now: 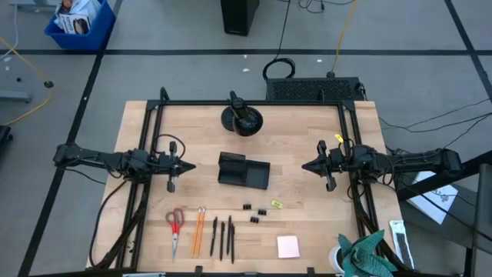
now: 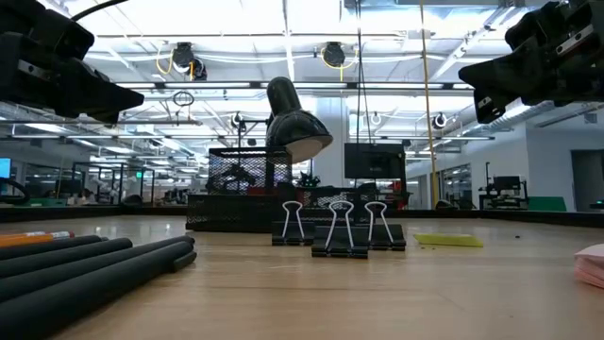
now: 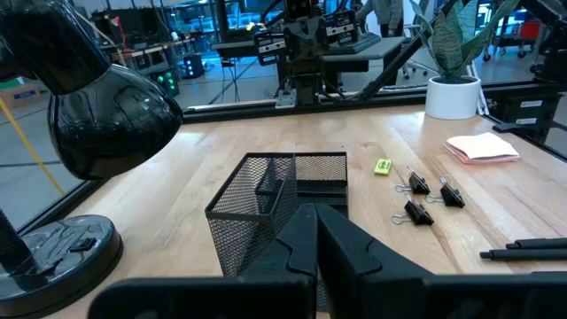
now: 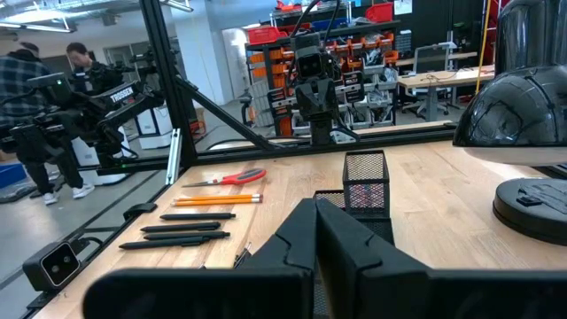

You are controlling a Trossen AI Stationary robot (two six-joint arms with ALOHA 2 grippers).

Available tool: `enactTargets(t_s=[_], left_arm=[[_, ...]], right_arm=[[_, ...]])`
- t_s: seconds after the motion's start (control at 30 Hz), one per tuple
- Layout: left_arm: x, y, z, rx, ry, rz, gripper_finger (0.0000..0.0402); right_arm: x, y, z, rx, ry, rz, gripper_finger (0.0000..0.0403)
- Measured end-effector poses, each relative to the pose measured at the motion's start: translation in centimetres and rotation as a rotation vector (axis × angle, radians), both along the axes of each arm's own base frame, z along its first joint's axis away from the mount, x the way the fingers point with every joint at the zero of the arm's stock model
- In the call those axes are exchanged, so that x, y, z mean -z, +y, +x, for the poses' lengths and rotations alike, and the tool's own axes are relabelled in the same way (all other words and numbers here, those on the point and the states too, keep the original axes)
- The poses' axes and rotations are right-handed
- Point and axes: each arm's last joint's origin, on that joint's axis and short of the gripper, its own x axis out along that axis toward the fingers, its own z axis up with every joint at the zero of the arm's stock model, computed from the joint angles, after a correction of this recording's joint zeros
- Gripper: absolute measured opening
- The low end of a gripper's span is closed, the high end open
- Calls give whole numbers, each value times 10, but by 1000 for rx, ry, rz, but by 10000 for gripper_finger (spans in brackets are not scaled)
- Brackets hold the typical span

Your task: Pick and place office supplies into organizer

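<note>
High view: both claws shut, supplies in a row at the near edge

Largest first: the surface (image 1: 138,123) carries the organizer (image 1: 243,170) at its middle, between the two arms. The left claw (image 1: 189,165) and right claw (image 1: 305,165) hover either side of it, both closed and empty. The scissors (image 1: 175,225), pencils (image 1: 198,230) and pens (image 1: 223,237) lie lengthwise toward the organizer, nearer the left claw; the sticky-note pad (image 1: 288,246) and binder clips (image 1: 254,211) sit nearer the right

A black mesh organizer (image 1: 244,170) sits mid-table, while scissors (image 1: 175,227), pencils (image 1: 198,229), pens (image 1: 223,237), binder clips (image 1: 253,211), a yellow item (image 1: 276,204) and a pink pad (image 1: 288,246) lie along the near edge.
</note>
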Motion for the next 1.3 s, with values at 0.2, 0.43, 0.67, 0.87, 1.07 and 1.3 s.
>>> enactTargets(t_s=[0.2, 0.43, 0.67, 0.87, 1.07, 1.3], left_arm=[[0, 0, 0, 0, 0, 0, 6], [0, 0, 0, 0, 0, 0, 6], [0, 0, 0, 0, 0, 0, 6], [0, 0, 0, 0, 0, 0, 6], [-1, 0, 0, -2, -11, -33, 6], [-6, 0, 0, -17, -63, -213, 6]], right_arm=[[0, 0, 0, 0, 0, 0, 0], [0, 0, 0, 0, 0, 0, 0], [0, 0, 0, 0, 0, 0, 0], [0, 0, 0, 0, -1, -1, 0], [-2, 0, 0, 4, -28, -98, 0], [-2, 0, 0, 3, -32, -104, 0]])
